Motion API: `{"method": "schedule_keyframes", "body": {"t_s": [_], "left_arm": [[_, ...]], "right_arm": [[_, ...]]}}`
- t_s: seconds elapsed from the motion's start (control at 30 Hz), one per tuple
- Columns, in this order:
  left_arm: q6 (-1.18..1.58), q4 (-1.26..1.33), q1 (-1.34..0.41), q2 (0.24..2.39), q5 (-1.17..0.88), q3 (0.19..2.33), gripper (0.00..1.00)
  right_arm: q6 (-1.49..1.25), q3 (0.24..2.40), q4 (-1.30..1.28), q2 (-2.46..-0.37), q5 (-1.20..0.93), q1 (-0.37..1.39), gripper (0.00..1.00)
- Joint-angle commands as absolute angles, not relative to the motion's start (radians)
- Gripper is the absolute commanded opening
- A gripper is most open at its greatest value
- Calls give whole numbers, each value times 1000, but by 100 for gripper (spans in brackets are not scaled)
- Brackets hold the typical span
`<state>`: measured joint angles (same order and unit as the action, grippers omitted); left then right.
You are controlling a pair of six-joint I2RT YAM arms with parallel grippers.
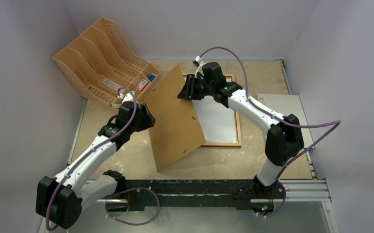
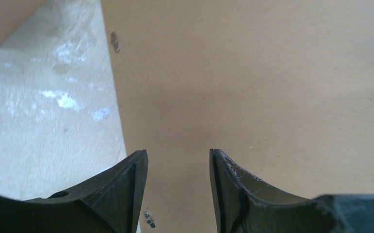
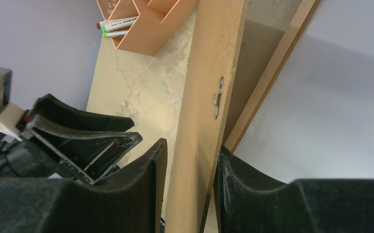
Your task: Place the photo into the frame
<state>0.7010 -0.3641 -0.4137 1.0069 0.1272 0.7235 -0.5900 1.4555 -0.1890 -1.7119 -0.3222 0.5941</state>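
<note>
The brown fibreboard backing panel (image 1: 175, 121) is held up tilted over the table between my two arms. My right gripper (image 1: 185, 90) is closing on its far right edge, the board between the fingers in the right wrist view (image 3: 192, 148). My left gripper (image 1: 148, 119) is open at the panel's left edge, with bare panel (image 2: 272, 87) showing between its fingertips (image 2: 178, 153). The wooden frame (image 1: 238, 131) lies flat to the right, partly under the panel. A plain white sheet (image 1: 219, 121) lies inside it with no print showing, so I cannot tell if it is the photo.
An orange-tan file rack (image 1: 102, 58) stands at the back left, with markers (image 3: 119, 23) in it. A pale grey sheet (image 1: 284, 104) lies at the table's right edge. Purple walls close in the back and both sides.
</note>
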Motion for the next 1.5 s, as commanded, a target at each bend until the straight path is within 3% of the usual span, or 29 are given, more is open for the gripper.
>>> {"method": "schedule_keyframes", "body": {"t_s": [0.0, 0.13, 0.3, 0.7, 1.03, 1.47], "left_arm": [[759, -302, -415, 977, 161, 679, 52], [758, -305, -415, 974, 170, 672, 52], [758, -311, -415, 970, 180, 677, 52], [766, -318, -415, 924, 129, 774, 53], [692, -321, -414, 1016, 96, 848, 59], [679, -208, -414, 1312, 34, 880, 60]], "right_arm": [[-649, 1401, -64, -1679, -386, 597, 39], [-666, 1358, -14, -1673, -395, 597, 30], [-678, 1341, -6, -1670, -379, 592, 1], [-669, 1326, 60, -1587, -501, 446, 0], [-785, 1173, 209, -1481, -645, 167, 0], [-861, 1117, 340, -1593, -881, -99, 0]]}}
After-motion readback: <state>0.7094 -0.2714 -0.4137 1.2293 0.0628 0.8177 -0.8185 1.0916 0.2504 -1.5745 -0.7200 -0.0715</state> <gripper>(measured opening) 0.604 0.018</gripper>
